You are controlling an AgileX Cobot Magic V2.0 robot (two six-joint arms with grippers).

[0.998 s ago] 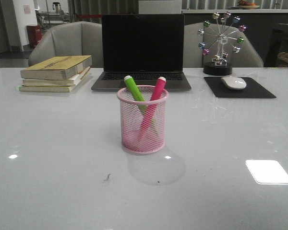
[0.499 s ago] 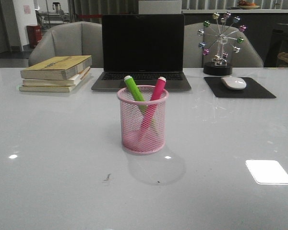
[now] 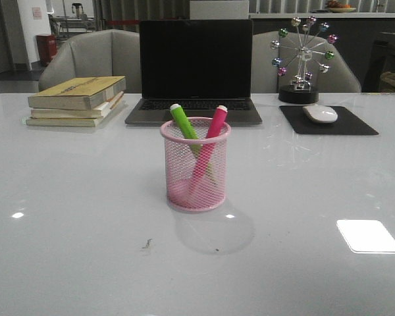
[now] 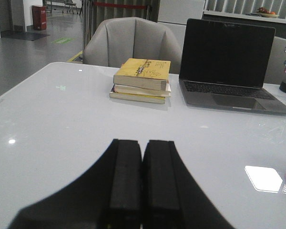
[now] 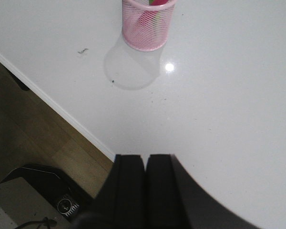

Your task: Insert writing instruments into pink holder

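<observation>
The pink holder (image 3: 196,172) stands upright mid-table, a wire-mesh cup. Two writing instruments lean crossed inside it: a green marker (image 3: 184,122) tilted left and a magenta marker (image 3: 214,123) tilted right, white tips above the rim. The right wrist view shows the same pink holder (image 5: 148,26) far from my right gripper (image 5: 145,160), which is shut and empty over the table's near edge. My left gripper (image 4: 143,144) is shut with nothing between its fingers, well above bare table. Neither gripper appears in the front view.
A dark laptop (image 3: 195,69) sits behind the holder. A stack of books (image 3: 77,100) lies back left. A white mouse (image 3: 320,113) rests on a black pad (image 3: 329,122) back right, beside a ferris-wheel ornament (image 3: 302,60). The table edge (image 5: 57,107) drops to wooden floor.
</observation>
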